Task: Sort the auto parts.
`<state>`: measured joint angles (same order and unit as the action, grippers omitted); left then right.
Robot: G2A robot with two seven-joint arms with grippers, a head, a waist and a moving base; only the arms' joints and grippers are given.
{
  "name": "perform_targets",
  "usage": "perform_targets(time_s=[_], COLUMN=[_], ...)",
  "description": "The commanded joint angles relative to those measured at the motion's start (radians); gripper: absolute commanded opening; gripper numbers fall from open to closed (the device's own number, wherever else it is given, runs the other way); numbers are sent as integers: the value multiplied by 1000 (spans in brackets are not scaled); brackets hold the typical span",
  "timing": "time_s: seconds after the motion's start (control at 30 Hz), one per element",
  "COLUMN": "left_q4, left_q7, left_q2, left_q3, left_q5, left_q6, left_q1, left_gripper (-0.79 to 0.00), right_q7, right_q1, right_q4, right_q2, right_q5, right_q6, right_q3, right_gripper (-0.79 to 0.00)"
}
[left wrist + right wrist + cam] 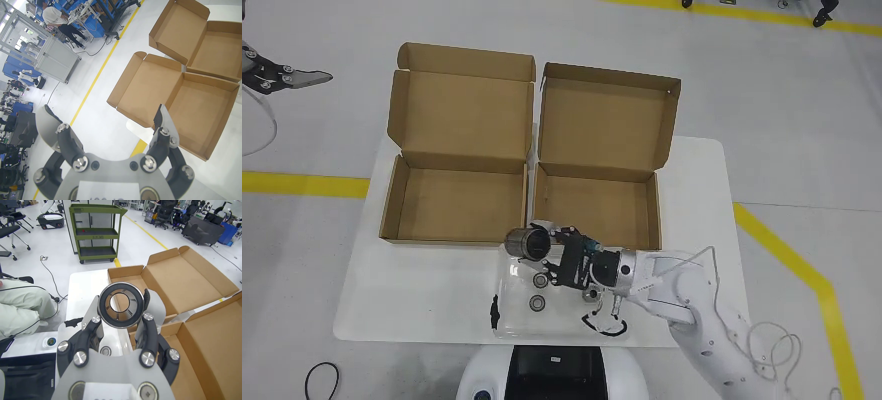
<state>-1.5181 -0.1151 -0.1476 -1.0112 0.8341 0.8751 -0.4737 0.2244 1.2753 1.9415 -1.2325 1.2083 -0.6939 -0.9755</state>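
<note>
My right gripper (121, 308) is shut on a large round metal bearing (121, 307), held above the table's front, just before the two open cardboard boxes. In the top view the bearing (528, 243) hangs near the gap between the left box (392, 200) and the right box (654, 215). Beneath it a clear tray (504, 300) holds smaller bearings (540, 301) and a small grey metal part (604, 323). My left gripper (105, 121) is open and holds nothing, far off the table at the top view's left edge (282, 76).
Both boxes (232, 98) have their lids folded back and show bare bottoms. A small bearing (105, 351) lies under my right gripper. A green cart (95, 232) and office chairs stand on the floor beyond the table. A yellow floor line (302, 184) runs past the table.
</note>
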Motion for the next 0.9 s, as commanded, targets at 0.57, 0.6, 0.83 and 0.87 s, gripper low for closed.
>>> perform_targets(time_s=[0.57,0.6,0.83,0.87], left_q4=[0,0,0,0], left_q7=[0,0,0,0], left_q2=[0,0,0,0], left_q3=[0,0,0,0], left_q5=[0,0,0,0], left_q6=[0,0,0,0], left_q1=[0,0,0,0], left_gripper=[0,0,0,0], right_q7=[-19,-18,-31,-37], right_q1=[-184,-196,-258,-262], right_q4=[63,67,62,59], right_q2=[-10,-11,-17,-17], right_q5=[-136,-144,-199,-204], right_q6=[31,33,41,39], right_q3=[-63,-66,-77,-77], right_gripper=[-785,-785,-785,-785])
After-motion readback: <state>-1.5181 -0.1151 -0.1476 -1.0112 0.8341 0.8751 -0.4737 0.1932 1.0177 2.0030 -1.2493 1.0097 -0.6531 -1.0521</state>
